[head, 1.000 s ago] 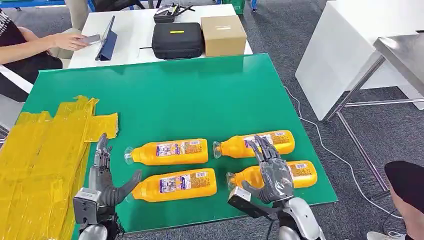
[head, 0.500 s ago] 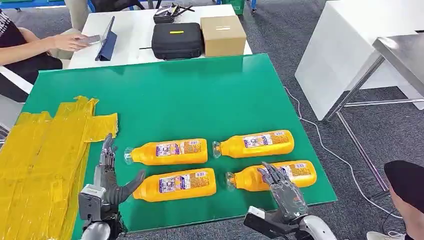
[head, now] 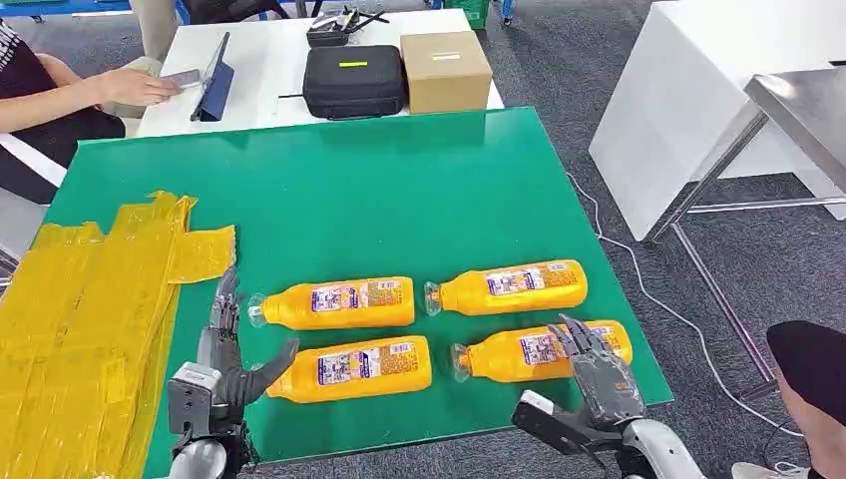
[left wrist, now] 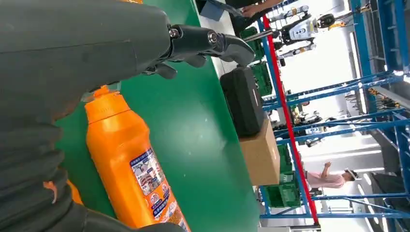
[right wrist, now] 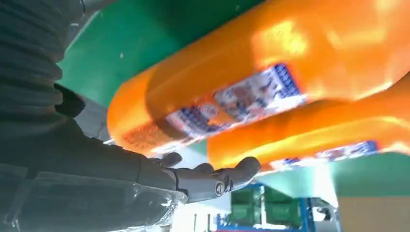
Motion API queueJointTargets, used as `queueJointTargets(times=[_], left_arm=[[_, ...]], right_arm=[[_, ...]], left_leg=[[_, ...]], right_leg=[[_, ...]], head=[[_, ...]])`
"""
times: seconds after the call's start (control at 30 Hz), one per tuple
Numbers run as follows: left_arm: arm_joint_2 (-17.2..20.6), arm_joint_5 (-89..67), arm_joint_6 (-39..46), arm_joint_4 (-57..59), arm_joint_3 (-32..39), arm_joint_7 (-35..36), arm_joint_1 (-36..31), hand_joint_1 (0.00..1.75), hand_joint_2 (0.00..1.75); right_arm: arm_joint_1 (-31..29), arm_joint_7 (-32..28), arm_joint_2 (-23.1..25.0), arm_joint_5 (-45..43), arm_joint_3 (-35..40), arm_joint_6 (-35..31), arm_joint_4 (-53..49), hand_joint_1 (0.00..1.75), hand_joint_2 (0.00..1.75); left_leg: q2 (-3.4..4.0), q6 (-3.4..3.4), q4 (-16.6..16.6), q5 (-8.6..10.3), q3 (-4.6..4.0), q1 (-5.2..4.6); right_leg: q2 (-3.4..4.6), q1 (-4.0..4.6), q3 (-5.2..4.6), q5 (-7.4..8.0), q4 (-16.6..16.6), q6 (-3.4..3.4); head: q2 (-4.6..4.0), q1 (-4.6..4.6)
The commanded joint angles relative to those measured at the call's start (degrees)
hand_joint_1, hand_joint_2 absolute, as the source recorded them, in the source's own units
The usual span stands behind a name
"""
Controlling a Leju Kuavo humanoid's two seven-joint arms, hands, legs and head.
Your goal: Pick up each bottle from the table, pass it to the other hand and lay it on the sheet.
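Observation:
Several orange bottles lie on their sides on the green table (head: pixel 379 190), in two rows of two. My left hand (head: pixel 224 354) is open beside the cap end of the near-left bottle (head: pixel 349 367), thumb stretched toward it and fingers pointing away. In the left wrist view the far-left bottle (left wrist: pixel 130 174) lies just beyond the fingers (left wrist: pixel 212 41). My right hand (head: pixel 599 374) is open at the table's near edge, fingers over the base end of the near-right bottle (head: pixel 524 351). That bottle (right wrist: pixel 232 96) lies close below the fingers (right wrist: pixel 217 179). The yellow sheet (head: pixel 80 319) covers the table's left side.
A white table behind holds a black case (head: pixel 353 80), a cardboard box (head: pixel 445 70) and a tablet (head: pixel 211 75), with a person (head: pixel 60 95) seated at its left. A white table (head: pixel 698 100) stands right. Another person (head: pixel 808 379) is at the lower right.
My right hand has come down and moved to the right over the near-right bottle. My left hand has crept to the right beside the near-left bottle's cap.

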Motion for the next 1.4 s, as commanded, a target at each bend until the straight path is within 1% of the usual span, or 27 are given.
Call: queueJointTargets(times=[0.03, 0.07, 0.1, 0.13, 0.33, 0.37, 0.53, 0.57, 0.63, 0.67, 0.73, 0.83, 0.93, 1.07, 1.1, 1.17, 1.2, 1.3, 1.33, 1.4], left_arm=[[1.0, 0.4, 0.2, 3.9, -0.9, 0.6, -1.3, 0.00, 1.75], [1.0, 0.4, 0.2, 3.9, -0.9, 0.6, -1.3, 0.00, 1.75], [1.0, 0.4, 0.2, 3.9, -0.9, 0.6, -1.3, 0.00, 1.75], [1.0, 0.4, 0.2, 3.9, -0.9, 0.6, -1.3, 0.00, 1.75], [0.9, 0.6, 0.3, 4.7, -1.0, 0.8, -1.5, 0.00, 1.75], [0.9, 0.6, 0.3, 4.7, -1.1, 0.8, -1.5, 0.00, 1.75], [0.8, 0.6, 0.4, 4.3, -1.3, 1.2, -1.4, 0.00, 1.75], [0.8, 0.6, 0.4, 4.3, -1.3, 1.2, -1.4, 0.00, 1.75], [0.8, 0.6, 0.3, 4.5, -1.6, 1.5, -1.6, 0.00, 1.75], [0.8, 0.6, 0.3, 4.6, -1.7, 1.6, -1.7, 0.00, 1.75], [0.9, 0.6, 0.3, 5.2, -1.9, 1.8, -1.9, 0.00, 1.75], [0.9, 0.7, 0.4, 5.4, -2.0, 1.8, -1.9, 0.00, 1.75], [1.2, 1.0, 0.5, 5.7, -2.3, 1.9, -1.9, 0.00, 1.75], [1.5, 1.4, 0.6, 6.6, -2.6, 1.9, -2.4, 0.00, 1.75], [1.5, 1.6, 0.6, 7.0, -2.7, 1.9, -2.7, 0.00, 1.75], [1.5, 1.6, 0.6, 7.4, -2.7, 1.9, -2.7, 0.00, 1.75], [1.5, 1.7, 0.7, 7.6, -2.7, 1.8, -2.7, 0.00, 1.75], [1.5, 1.8, 0.6, 8.2, -2.9, 1.6, -2.7, 0.00, 1.75], [1.5, 2.0, 0.5, 8.7, -3.0, 1.6, -3.0, 0.00, 1.75], [1.5, 2.0, 0.5, 8.8, -3.0, 1.6, -3.1, 0.00, 1.75]], right_arm=[[-4.9, 0.7, 2.9, 2.5, -4.4, -1.5, 6.0, 0.00, 1.75], [-4.9, 0.7, 2.9, 2.5, -4.4, -1.5, 6.0, 0.00, 1.75], [-4.9, 0.7, 2.9, 2.5, -4.4, -1.5, 6.0, 0.00, 1.75], [-4.9, 0.7, 2.9, 2.5, -4.4, -1.5, 6.0, 0.00, 1.75], [-6.3, 1.4, 3.6, 4.1, -2.8, -1.5, 7.8, 0.00, 1.75], [-6.6, 1.6, 3.8, 4.3, -2.5, -1.4, 8.1, 0.00, 1.75], [-7.0, 2.8, 4.0, 5.5, -1.5, -0.4, 9.4, 0.00, 1.75], [-7.0, 3.0, 4.1, 5.6, -1.3, -0.2, 9.7, 0.00, 1.75], [-7.2, 4.2, 3.8, 6.7, -0.1, 1.5, 11.3, 0.00, 1.75], [-7.3, 4.2, 3.7, 6.7, 0.1, 1.5, 11.9, 0.00, 1.75], [-7.7, 4.4, 3.4, 6.7, 0.6, 1.8, 13.7, 0.00, 1.75], [-8.0, 4.5, 3.3, 6.6, 0.7, 1.9, 14.4, 0.00, 1.75], [-8.3, 5.0, 2.6, 6.0, 1.5, 2.7, 15.5, 0.00, 1.75], [-8.5, 5.7, 1.5, 5.7, 2.4, 3.7, 17.8, 0.00, 1.75], [-8.2, 5.8, 1.4, 5.6, 2.5, 3.9, 18.0, 0.00, 1.75], [-7.5, 5.8, 1.3, 5.6, 2.7, 3.9, 18.1, 0.00, 1.75], [-7.3, 5.9, 1.2, 5.6, 2.7, 4.3, 18.1, 0.00, 1.75], [-6.5, 6.4, 0.6, 5.5, 3.1, 5.1, 18.1, 0.00, 1.75], [-5.9, 6.8, -0.1, 5.3, 3.5, 5.8, 18.0, 0.00, 1.75], [-5.6, 6.8, -0.4, 5.3, 3.6, 5.9, 18.0, 0.00, 1.75]], left_leg=[[0.06, -0.06, -0.1, -0.01, 0.18, -0.02], [0.07, -0.10, -0.2, -0.04, 0.30, -0.01], [0.02, -0.06, -0.1, -0.01, 0.17, -0.01], [0.01, -0.09, -0.1, -0.03, 0.28, -0.01], [0.08, -0.09, -0.2, -0.04, 0.33, -0.02], [0.06, -0.06, -0.1, -0.01, 0.18, 0.01], [0.09, -0.14, -0.2, -0.08, 0.50, -0.02], [0.07, -0.09, -0.1, -0.03, 0.27, 0.00], [0.07, -0.11, -0.2, -0.05, 0.36, 0.00], [0.05, -0.08, -0.1, -0.02, 0.24, 0.03], [0.06, -0.11, -0.2, -0.05, 0.38, 0.00], [0.06, -0.08, -0.1, -0.02, 0.25, 0.02], [0.05, -0.11, -0.2, -0.05, 0.39, 0.00], [-0.02, -0.06, -0.1, -0.01, 0.22, 0.02], [-0.02, -0.09, -0.2, -0.03, 0.35, 0.02], [-0.05, -0.05, -0.1, 0.00, 0.26, 0.04], [-0.06, -0.08, -0.2, -0.01, 0.40, 0.02], [-0.15, -0.08, -0.2, 0.00, 0.47, 0.01], [-0.09, -0.06, -0.1, -0.01, 0.44, 0.02], [-0.21, -0.04, -0.2, -0.01, 0.53, 0.02]], right_leg=[[0.00, -0.02, 0.15, -0.01, -0.1, 0.01], [-0.03, -0.01, 0.28, -0.04, -0.1, 0.01], [-0.04, 0.00, 0.15, -0.01, -0.1, 0.01], [-0.09, -0.01, 0.26, -0.04, -0.1, 0.01], [-0.02, -0.01, 0.28, -0.05, -0.1, 0.01], [-0.01, 0.01, 0.16, -0.01, -0.1, 0.00], [-0.07, -0.02, 0.45, -0.09, -0.2, 0.03], [-0.02, 0.01, 0.24, -0.03, -0.1, 0.01], [-0.05, 0.00, 0.33, -0.05, -0.1, 0.02], [-0.04, 0.03, 0.23, -0.02, -0.1, 0.01], [-0.06, 0.00, 0.36, -0.06, -0.2, 0.02], [-0.02, 0.02, 0.24, -0.02, -0.1, 0.00], [-0.06, 0.00, 0.37, -0.06, -0.2, 0.01], [-0.08, 0.02, 0.22, -0.02, -0.1, 0.01], [-0.12, 0.03, 0.35, -0.05, -0.2, 0.01], [-0.11, 0.04, 0.26, -0.02, -0.1, 0.01], [-0.16, 0.03, 0.40, -0.04, -0.2, 0.02], [-0.25, 0.02, 0.50, -0.06, -0.2, 0.02], [-0.17, 0.04, 0.45, -0.04, -0.2, 0.01], [-0.32, 0.04, 0.58, -0.06, -0.2, 0.02]], head=[[0.00, 0.00], [0.00, 0.00], [0.02, 0.00], [0.02, 0.00], [0.00, -0.02], [0.02, -0.02], [0.00, 0.00], [0.00, 0.00], [0.00, 0.00], [0.00, 0.00], [0.00, 0.00], [0.00, 0.00], [0.00, -0.02], [0.00, 0.00], [0.00, -0.02], [0.02, 0.00], [0.00, 0.00], [0.02, 0.00], [0.00, -0.02], [0.00, 0.00]])
